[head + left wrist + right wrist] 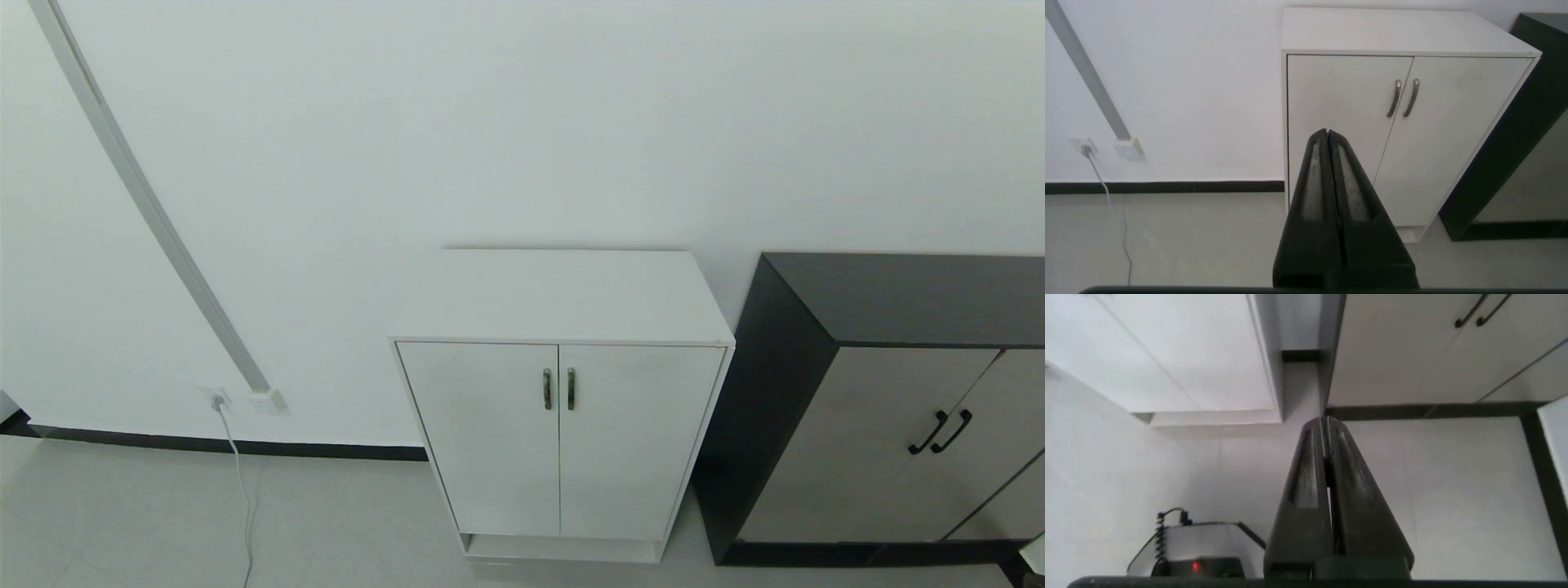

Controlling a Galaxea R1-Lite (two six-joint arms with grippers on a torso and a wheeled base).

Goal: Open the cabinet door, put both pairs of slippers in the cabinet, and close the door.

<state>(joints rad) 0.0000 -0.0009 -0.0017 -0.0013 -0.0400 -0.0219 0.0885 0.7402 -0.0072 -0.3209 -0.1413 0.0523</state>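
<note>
Cabinet: The white cabinet (563, 441) stands against the wall with both doors flush shut. Its two dark handles (548, 389) sit side by side at the centre seam.
Left hand: The left hand (1327, 135) hangs well back from the doors and faces them, fingers pressed together on nothing.
Right hand: The right hand (1328, 423) moves well above the floor (122, 506), fingers together and empty. It points toward the narrow gap between the white cabinet's foot and the black cabinet (804, 343).
Progress: Shut doors and two empty hands suit either the very start or the finish, and what lies behind the doors is hidden. Read as the start, everything is left: open a door, load both pairs of slippers, close up.
Edges: The black cabinet stands just beside the white one on the robot's right, so the right-hand door would likely swing out across its front corner.
Room: Floor opens out before the doors and to the left. A cable (241, 482) trails down from a wall socket (216, 400), well apart from the cabinet.
</note>
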